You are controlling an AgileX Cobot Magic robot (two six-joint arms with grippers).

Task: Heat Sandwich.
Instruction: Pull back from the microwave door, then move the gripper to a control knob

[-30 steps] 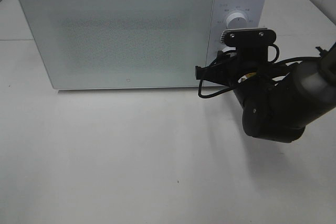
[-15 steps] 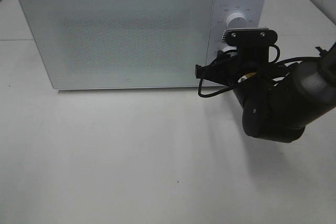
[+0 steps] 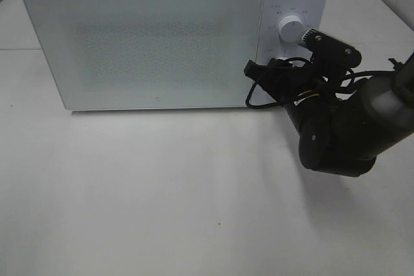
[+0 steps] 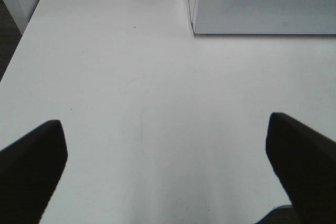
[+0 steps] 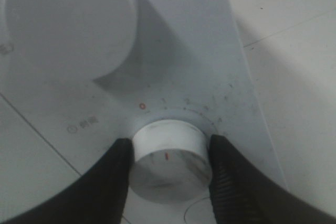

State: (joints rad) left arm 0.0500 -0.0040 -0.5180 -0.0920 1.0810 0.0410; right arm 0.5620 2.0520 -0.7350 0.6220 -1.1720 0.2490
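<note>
Heating station, left to right: the left claw (image 4: pixel 163 129) hangs over the white desk (image 4: pixel 121 66) with its fingers (image 4: pixel 31 161) spread wide, holding nothing, near the front corner of the microwave (image 3: pixel 149 43), whose door (image 3: pixel 142 37) is closed. On the control panel (image 3: pixel 284 4) the upper knob (image 3: pixel 292 29) stands free; the lower knob (image 5: pixel 169 153) is clamped by the right claw (image 5: pixel 169 166) — one finger touching each side. The sandwich shows in no view, so its place relative to either claw cannot be told.
</note>
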